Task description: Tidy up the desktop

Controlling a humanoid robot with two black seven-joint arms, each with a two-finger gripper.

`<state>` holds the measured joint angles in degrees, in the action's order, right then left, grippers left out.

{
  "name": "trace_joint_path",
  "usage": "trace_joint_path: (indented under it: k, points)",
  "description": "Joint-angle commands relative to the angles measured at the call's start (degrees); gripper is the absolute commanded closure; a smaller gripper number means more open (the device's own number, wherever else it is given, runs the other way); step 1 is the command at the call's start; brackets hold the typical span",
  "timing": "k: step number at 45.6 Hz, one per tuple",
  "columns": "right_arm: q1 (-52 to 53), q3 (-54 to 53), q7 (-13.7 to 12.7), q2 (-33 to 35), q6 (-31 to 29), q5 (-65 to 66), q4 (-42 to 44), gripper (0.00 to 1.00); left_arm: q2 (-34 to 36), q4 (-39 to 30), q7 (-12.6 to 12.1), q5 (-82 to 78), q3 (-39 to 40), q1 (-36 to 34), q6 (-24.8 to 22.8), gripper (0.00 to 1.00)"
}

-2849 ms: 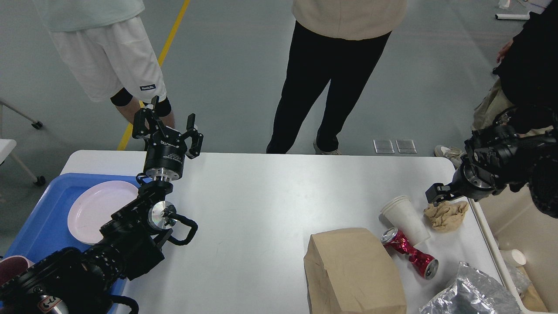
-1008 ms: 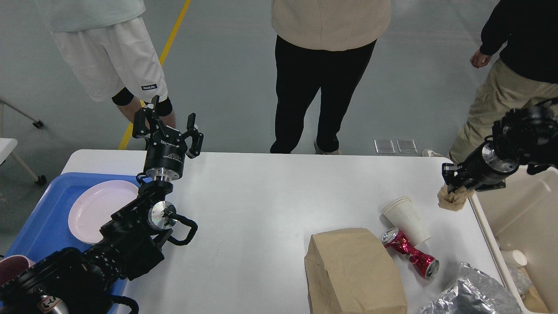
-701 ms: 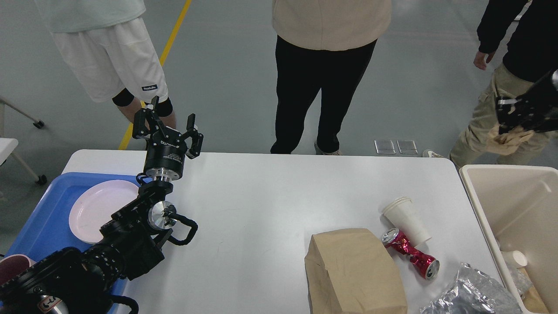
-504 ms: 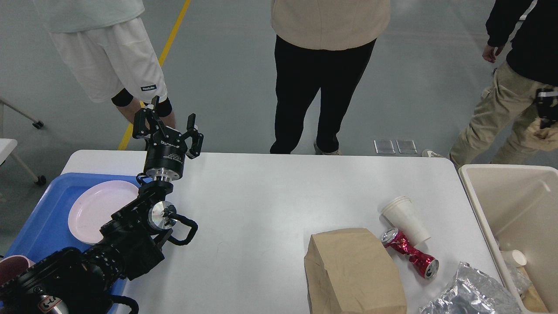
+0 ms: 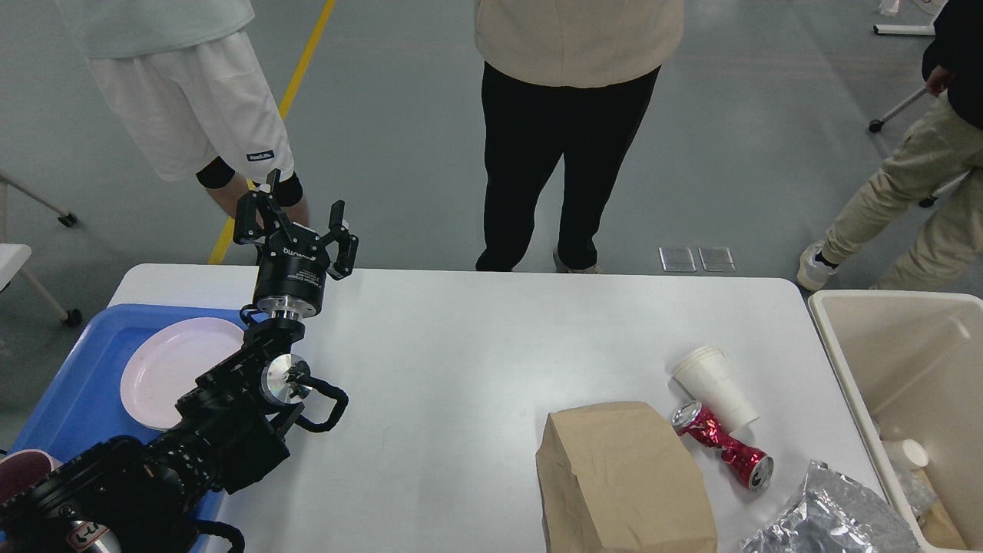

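Observation:
The desktop (image 5: pixel 476 361) is a wide white tabletop. On its right side lie a brown paper bag (image 5: pixel 622 480), a tipped stack of white paper cups (image 5: pixel 714 384), a crushed red can (image 5: pixel 723 445) and a crumpled silver foil bag (image 5: pixel 825 518). My left gripper (image 5: pixel 296 223) is open and empty, held upright above the table's far left edge. My right arm and its gripper are out of view.
A blue tray (image 5: pixel 69 384) at the left holds a pink plate (image 5: pixel 173 369) and a dark red cup (image 5: pixel 19 472). A beige bin (image 5: pixel 906 369) with litter in it stands at the right. Three people stand beyond the far edge.
My right gripper lifted a crumpled brown paper from the table's right side, carried it up and to the right, and has left the view. The left arm has not moved.

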<state>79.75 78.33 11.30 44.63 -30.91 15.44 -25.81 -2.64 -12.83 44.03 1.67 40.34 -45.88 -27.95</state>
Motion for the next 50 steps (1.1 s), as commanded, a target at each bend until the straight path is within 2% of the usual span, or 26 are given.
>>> trace_joint_path:
  k: [1,7,11,18,24,25,30,37,41,50]
  points:
    - [-8.8,-6.5,-0.1,0.5,12.0,-0.1,0.1,1.0,0.0,0.0,0.0,0.0,0.0,0.0,0.0,0.03]
    - [-17.1,-15.3,0.0,1.3,23.8,-0.1,0.5,1.0,0.0,0.0,0.0,0.0,0.0,0.0,0.0,0.03]
    - [-23.3,-21.4,0.1,0.9,28.5,-0.1,3.6,1.0,0.0,0.0,0.0,0.0,0.0,0.0,0.0,0.03]
    - [-31.9,-31.6,0.1,-0.7,31.0,-0.1,8.0,1.0,0.0,0.0,0.0,0.0,0.0,0.0,0.0,0.03]
    - [-35.5,-35.2,0.1,-3.2,31.1,-0.1,11.5,1.0,0.0,0.0,0.0,0.0,0.0,0.0,0.0,0.03]
    - [-35.8,-35.2,0.1,-3.6,31.1,-0.1,11.9,0.93,0.0,0.0,0.0,0.0,0.0,0.0,0.0,0.03]
    - [-36.7,-35.4,0.1,-5.3,31.2,-0.1,13.6,0.44,0.0,0.0,0.0,0.0,0.0,0.0,0.0,0.03]
    - [-36.8,-35.3,0.1,-6.0,31.0,-0.4,13.6,0.13,0.0,0.0,0.0,0.0,0.0,0.0,0.0,0.03]
    - [-36.8,-34.6,0.1,-6.0,30.7,-0.4,13.3,0.05,0.0,0.0,0.0,0.0,0.0,0.0,0.0,0.03]
    - [-36.6,-33.0,0.1,-5.8,30.1,-0.5,12.7,0.0,0.0,0.0,0.0,0.0,0.0,0.0,0.0,0.03]
